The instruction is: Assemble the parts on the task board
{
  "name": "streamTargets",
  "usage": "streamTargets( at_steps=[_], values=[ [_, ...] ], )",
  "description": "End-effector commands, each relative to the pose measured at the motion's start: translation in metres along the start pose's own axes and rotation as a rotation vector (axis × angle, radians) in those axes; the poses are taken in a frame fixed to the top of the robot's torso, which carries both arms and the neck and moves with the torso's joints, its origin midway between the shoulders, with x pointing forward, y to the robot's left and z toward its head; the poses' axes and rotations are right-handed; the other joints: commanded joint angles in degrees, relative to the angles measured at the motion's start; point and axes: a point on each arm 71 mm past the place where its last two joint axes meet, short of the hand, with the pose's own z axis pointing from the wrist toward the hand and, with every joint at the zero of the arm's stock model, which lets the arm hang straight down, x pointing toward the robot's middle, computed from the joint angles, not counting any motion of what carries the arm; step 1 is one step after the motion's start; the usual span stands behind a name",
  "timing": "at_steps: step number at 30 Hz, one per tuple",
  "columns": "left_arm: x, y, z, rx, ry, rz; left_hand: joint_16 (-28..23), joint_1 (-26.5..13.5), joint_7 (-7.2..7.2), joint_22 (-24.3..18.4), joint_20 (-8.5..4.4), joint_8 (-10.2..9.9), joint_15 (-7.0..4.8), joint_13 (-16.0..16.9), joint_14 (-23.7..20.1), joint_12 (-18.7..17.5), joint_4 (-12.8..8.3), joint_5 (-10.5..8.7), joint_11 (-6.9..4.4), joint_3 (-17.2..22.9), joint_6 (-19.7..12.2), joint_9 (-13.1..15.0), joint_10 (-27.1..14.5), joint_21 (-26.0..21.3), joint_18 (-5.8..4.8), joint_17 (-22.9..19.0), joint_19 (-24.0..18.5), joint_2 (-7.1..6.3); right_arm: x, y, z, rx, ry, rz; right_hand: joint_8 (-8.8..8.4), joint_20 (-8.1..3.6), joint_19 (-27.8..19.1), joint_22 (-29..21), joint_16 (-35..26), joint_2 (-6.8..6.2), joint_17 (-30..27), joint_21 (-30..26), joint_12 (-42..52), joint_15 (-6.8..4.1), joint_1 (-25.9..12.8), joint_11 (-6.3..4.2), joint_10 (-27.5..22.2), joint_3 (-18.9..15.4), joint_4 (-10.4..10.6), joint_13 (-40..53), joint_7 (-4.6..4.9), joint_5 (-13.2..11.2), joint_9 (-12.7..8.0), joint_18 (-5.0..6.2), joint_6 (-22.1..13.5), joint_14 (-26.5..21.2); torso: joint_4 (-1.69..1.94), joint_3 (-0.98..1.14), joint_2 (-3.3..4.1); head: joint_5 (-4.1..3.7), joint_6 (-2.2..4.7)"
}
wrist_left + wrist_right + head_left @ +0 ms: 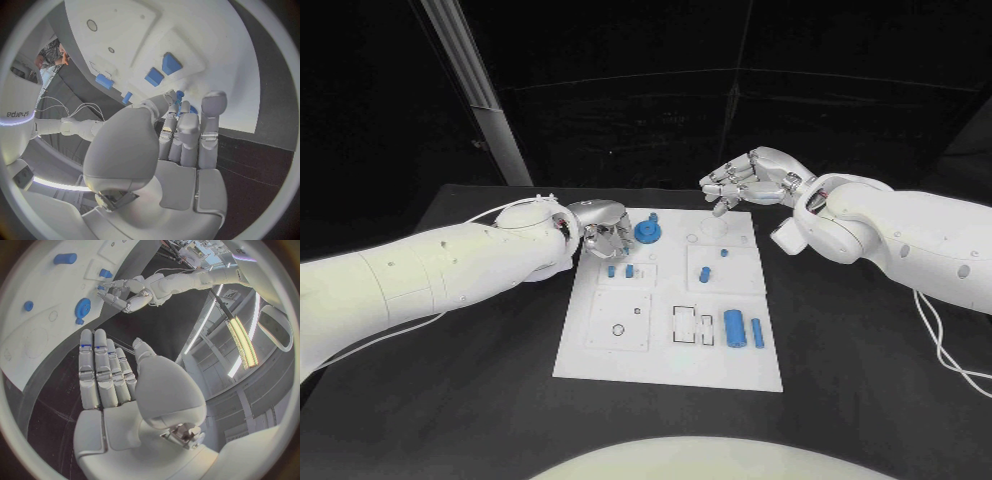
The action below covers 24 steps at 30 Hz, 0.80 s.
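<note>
Board [596, 365] lying flat at the middle of the black table [862, 400], serving as the landmark for all that follows. Left hand [599, 231] hovering at the board's far-left corner, its fingers [212, 107] extending side by side toward the surface; whether the fingertips are touching the board or pinching anything cannot be told, since the palm is hiding them in the left wrist view and they are too small in the head view. Round blue part [648, 231] sitting on the board's far edge, just beside the left hand. Two small blue blocks [620, 271] lying on the board just nearer than that hand. Small blue peg [724, 252] and dot [707, 272] lying in the board's far-right panel; their shapes are hard to make out. Blue cylinder [734, 327] and thinner blue rod [757, 333] lying side by side toward the board's near-right area, beside rectangular outlines. Right hand [753, 180] hanging beyond the board's far-right corner, apart from it, its fingers [100, 367] lying straight and close together, holding nothing.
</note>
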Motion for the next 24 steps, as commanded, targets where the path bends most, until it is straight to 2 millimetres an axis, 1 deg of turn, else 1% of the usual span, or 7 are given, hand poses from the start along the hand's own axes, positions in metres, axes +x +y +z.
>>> streamTargets(
  at_steps=[1,10,14,16,20,23,24],
  values=[
    [-0.002,-0.001,0.000,0.009,-0.015,-0.001,-0.1,0.0,0.11,-0.1,-0.01,-0.2,0.28,0.0,-0.3,-0.3,0.1,-0.18,-0.03,0.3,-0.4,-0.1,-0.5,-0.4,0.60,-0.1,-0.5,-0.48,-0.001,0.002,0.000,-0.013,-0.007,-0.002,0.21,-0.01,0.2,0.0,-0.1,0.21,0.0,-0.3,0.4,0.36,-0.5,-0.10,-0.4,0.0,0.4,0.0,0.07,-0.2,0.0,0.74,0.0,0.2,0.04,-0.02,-0.03,0.05,0.00],
    [-0.004,0.000,-0.001,0.016,-0.040,0.002,-0.4,-0.2,0.37,-0.4,0.22,-0.3,0.49,0.0,-0.3,-0.2,0.2,-0.19,0.20,0.0,-1.4,-0.1,-1.4,-1.0,0.71,-0.2,-0.5,-0.84,-0.001,0.002,0.000,-0.012,-0.007,-0.002,0.21,-0.01,0.2,0.0,-0.1,0.21,0.0,-0.3,0.4,0.36,-0.5,-0.10,-0.4,0.0,0.4,0.0,0.07,-0.2,0.0,0.74,0.0,0.2,0.02,-0.01,0.00,0.08,0.02],
    [-0.005,0.000,-0.002,0.030,-0.055,0.003,-1.1,-0.3,0.26,-1.3,0.40,-0.4,0.59,0.0,-0.5,-0.2,0.3,-0.20,0.30,-0.7,-4.1,-0.3,-3.3,-2.6,0.99,-0.9,-0.8,-1.28,-0.002,0.001,0.000,-0.011,-0.008,-0.002,0.21,-0.01,0.2,0.0,-0.1,0.21,0.0,-0.3,0.4,0.36,-0.5,-0.10,-0.4,0.0,0.4,0.0,0.07,-0.2,0.0,0.74,0.0,0.2,0.04,0.00,-0.01,0.08,0.07],
    [-0.006,0.000,-0.004,0.039,-0.064,0.000,-2.4,-0.4,0.29,-2.3,0.48,-0.3,0.64,0.0,-1.2,-0.2,0.4,-0.19,0.37,-1.6,-5.0,-0.2,-4.6,-4.3,1.25,-3.0,-1.2,-1.64,-0.003,0.001,0.000,-0.007,-0.012,-0.004,0.21,-0.01,0.2,0.0,-0.1,0.21,-0.1,-0.3,0.4,0.36,-0.5,-0.10,-0.4,0.0,0.5,0.0,0.07,-0.2,0.0,0.74,0.0,0.2,0.03,-0.01,-0.03,0.05,0.08],
    [-0.007,0.001,-0.008,0.062,-0.081,-0.006,-3.4,-0.5,-0.25,-3.7,0.54,-0.2,0.60,0.1,-1.3,0.4,1.1,-0.11,0.29,-5.4,-7.1,-0.1,-6.8,-6.6,1.54,-4.1,-1.3,-2.09,-0.006,-0.003,-0.001,0.005,-0.025,-0.024,0.24,-0.03,0.3,0.0,-0.2,-0.17,-0.1,-0.4,0.4,0.36,0.0,-0.12,-0.6,0.0,0.0,0.0,0.06,-0.6,0.0,0.74,0.0,0.1,0.05,-0.05,-0.06,0.00,0.17],
    [-0.010,0.003,-0.013,0.078,-0.098,-0.021,-4.0,-0.4,-0.78,-5.5,0.68,-0.1,0.81,0.1,-1.5,0.9,2.5,0.00,0.50,-10.7,-8.2,-0.1,-8.6,-9.4,1.85,-4.8,-1.7,-2.36,-0.010,-0.006,-0.002,0.019,-0.027,-0.071,0.57,-0.16,0.5,0.0,-0.1,-0.90,-0.1,-0.6,0.5,0.19,1.4,-0.31,-0.6,0.2,-1.2,-0.1,-0.20,-2.4,0.1,0.77,0.6,0.3,0.11,-0.08,-0.09,-0.07,0.25],
    [-0.012,0.004,-0.014,0.083,-0.109,-0.037,-4.2,0.2,-0.75,-6.1,0.74,0.0,0.88,0.2,-1.5,1.3,3.3,0.06,0.54,-13.4,-8.3,0.0,-9.1,-10.3,1.97,-4.9,-1.8,-1.97,-0.011,-0.007,-0.002,0.024,-0.027,-0.094,0.75,-0.27,0.6,0.1,0.0,-1.20,-0.1,-0.6,0.6,0.04,2.0,-0.45,-0.5,0.3,-1.8,-0.1,-0.38,-3.1,0.2,0.78,0.9,0.4,0.09,-0.06,-0.07,-0.08,0.27]
  ],
)
